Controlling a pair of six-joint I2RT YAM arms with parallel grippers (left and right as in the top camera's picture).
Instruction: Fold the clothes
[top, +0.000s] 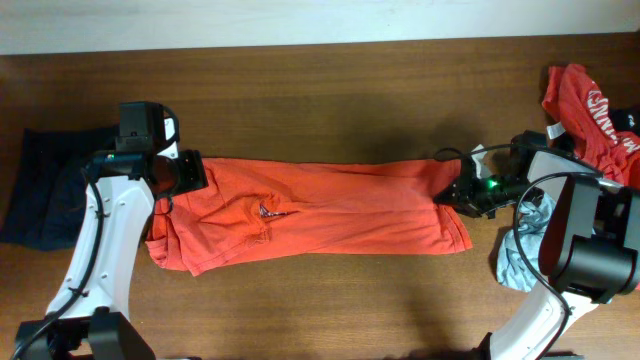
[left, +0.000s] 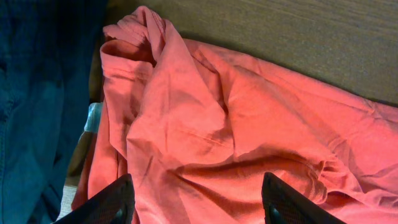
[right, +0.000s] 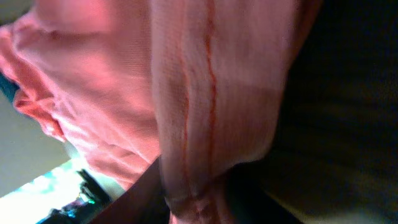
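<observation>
The clothes in work are one orange-red T-shirt, stretched into a long band across the middle of the table. My left gripper hovers over its bunched left end, by the collar and sleeve. In the left wrist view that gripper is open, its black fingers spread wide above wrinkled orange cloth. My right gripper sits at the shirt's right end. In the right wrist view the stitched hem runs down between the dark fingers, and the right gripper is closing on it.
A dark navy garment lies at the table's left edge, beside the shirt. A red printed tee is heaped at the back right. A pale grey-blue garment lies under the right arm.
</observation>
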